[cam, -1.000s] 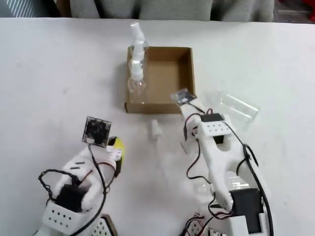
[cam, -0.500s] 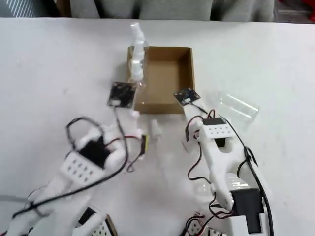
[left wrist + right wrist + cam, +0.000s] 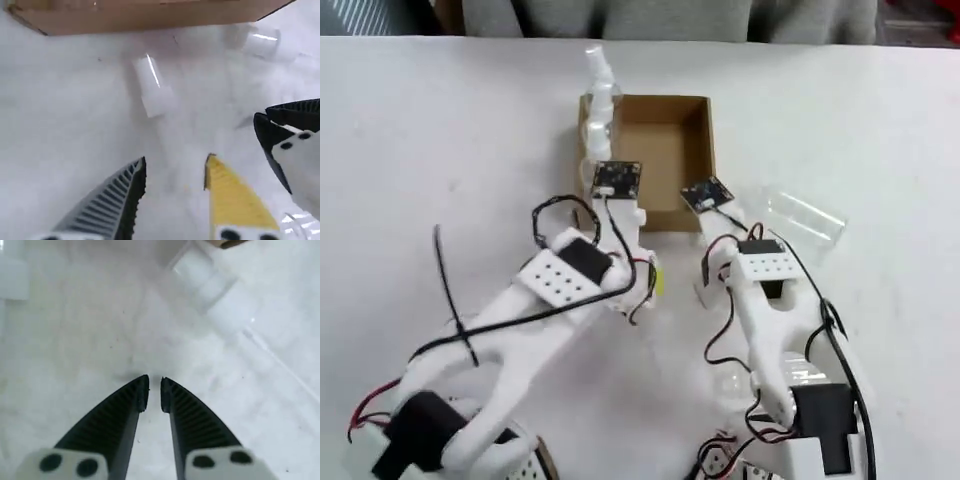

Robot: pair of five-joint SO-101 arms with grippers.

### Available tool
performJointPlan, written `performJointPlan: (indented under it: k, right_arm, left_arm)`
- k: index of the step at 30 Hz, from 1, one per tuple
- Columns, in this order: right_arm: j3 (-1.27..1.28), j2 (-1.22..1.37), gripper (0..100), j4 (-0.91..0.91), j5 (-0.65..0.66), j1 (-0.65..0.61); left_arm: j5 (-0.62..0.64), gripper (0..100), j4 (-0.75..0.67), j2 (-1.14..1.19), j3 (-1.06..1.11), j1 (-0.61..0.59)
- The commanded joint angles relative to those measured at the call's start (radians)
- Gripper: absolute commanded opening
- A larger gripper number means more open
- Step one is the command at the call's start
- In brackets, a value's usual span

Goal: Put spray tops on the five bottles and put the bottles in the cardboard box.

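Note:
A loose white spray top [image 3: 152,91] lies on the table just in front of the cardboard box [image 3: 665,140]. My left gripper [image 3: 176,160] hangs over the table just short of it, open, with its grey and yellow fingers empty. In the high view the left gripper [image 3: 642,272] is at the box's front wall. My right gripper [image 3: 154,385] is shut and empty, low over the table, with a clear bottle [image 3: 210,285] lying ahead of it. Three bottles with spray tops [image 3: 597,100] stand along the box's left wall.
A clear bottle [image 3: 805,220] without a top lies right of the box. Another clear bottle [image 3: 732,382] lies by the right arm's base. The right arm [image 3: 287,142] is close beside my left gripper. Both arms' cables hang over the table's middle.
The left arm has swung from the near left corner to the middle, up to the box's front and the loose spray top. The right arm has barely moved.

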Motion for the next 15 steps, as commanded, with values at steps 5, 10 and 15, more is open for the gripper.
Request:
performJointPlan:
  k: [5,10,15]
  right_arm:
    - [-0.005,-0.028,3.1,-0.013,0.034,0.002]
    - [-0.005,-0.028,3.1,-0.013,0.034,0.002]
    - [-0.005,-0.028,3.1,-0.013,0.034,0.002]
  left_arm:
    - [0.100,25,-0.006,0.122,-0.152,-0.051]
    - [0.107,25,0.002,0.283,-0.261,-0.091]
    - [0.155,25,0.002,0.420,-0.333,-0.094]
